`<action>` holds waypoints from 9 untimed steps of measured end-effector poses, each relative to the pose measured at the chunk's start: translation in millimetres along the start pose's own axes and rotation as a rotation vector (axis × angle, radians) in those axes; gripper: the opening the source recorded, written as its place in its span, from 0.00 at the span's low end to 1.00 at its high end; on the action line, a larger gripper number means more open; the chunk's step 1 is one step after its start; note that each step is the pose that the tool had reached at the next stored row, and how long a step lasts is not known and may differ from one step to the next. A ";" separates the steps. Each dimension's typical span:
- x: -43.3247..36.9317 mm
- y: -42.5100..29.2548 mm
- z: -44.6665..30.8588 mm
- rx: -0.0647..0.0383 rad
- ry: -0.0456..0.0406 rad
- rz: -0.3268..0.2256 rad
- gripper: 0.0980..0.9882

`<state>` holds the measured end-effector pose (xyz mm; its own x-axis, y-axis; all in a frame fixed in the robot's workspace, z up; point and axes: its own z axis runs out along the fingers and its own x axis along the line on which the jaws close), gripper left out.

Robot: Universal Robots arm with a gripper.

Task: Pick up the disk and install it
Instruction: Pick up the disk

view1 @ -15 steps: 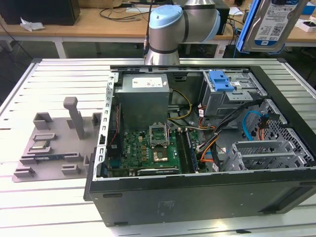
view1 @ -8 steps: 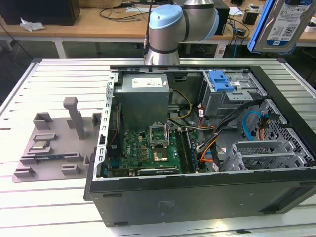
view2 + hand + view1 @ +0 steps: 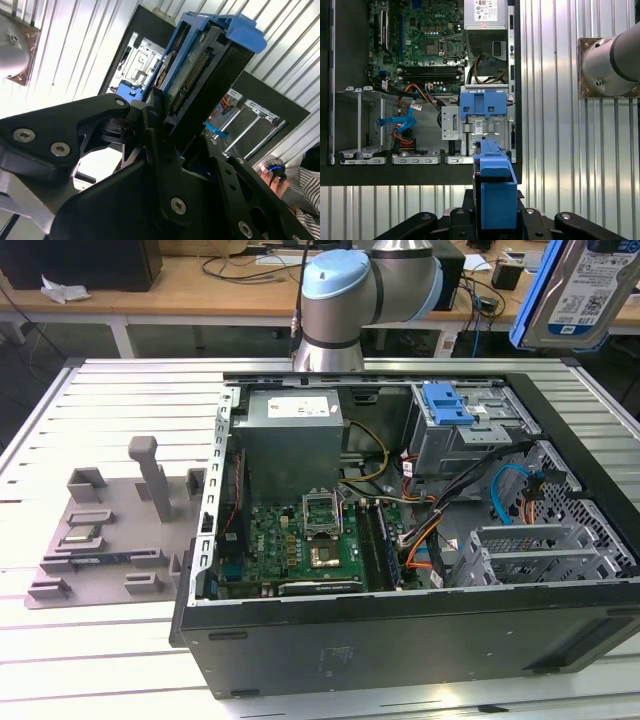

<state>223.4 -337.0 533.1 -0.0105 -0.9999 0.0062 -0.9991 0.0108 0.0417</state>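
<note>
Disk (image 3: 583, 292) held aloft beside the open computer case (image 3: 400, 635)
The pincer (image 3: 172, 117) pinches the disk, high at the exterior view's upper right, clear of the case.

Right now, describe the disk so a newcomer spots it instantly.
Start at the open computer case. At the exterior view's top right, raised clear of it, the gripper holds the disk: silver, labelled, blue-railed, unlike the bare blue tab inside.

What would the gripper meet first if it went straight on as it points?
Probably the blue-topped drive bay inside the case: in the first wrist view the disk in the gripper lines up with it, nothing between. Depth is unclear.
</note>
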 end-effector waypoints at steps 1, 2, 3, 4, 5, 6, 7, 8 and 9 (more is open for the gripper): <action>2.1 0.6 0.0 0.000 0.0001 0.000 0.30; 3.8 1.2 0.1 0.000 0.0000 0.000 0.30; 9.5 3.2 0.3 0.000 0.0000 0.000 0.30; 14.6 4.5 0.4 0.000 -0.0001 0.000 0.30; 17.8 5.1 0.4 0.000 0.0000 0.000 0.30; 20.5 5.6 0.5 0.000 0.0001 0.000 0.30; 27.2 6.6 0.7 0.000 -0.0001 0.000 0.30; 31.0 7.2 0.8 0.000 0.0000 0.000 0.30; 33.8 7.6 0.9 0.000 0.0000 0.000 0.30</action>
<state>215.4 -370.7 532.7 -0.0105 -0.9999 0.0063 -0.9991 0.0108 0.0417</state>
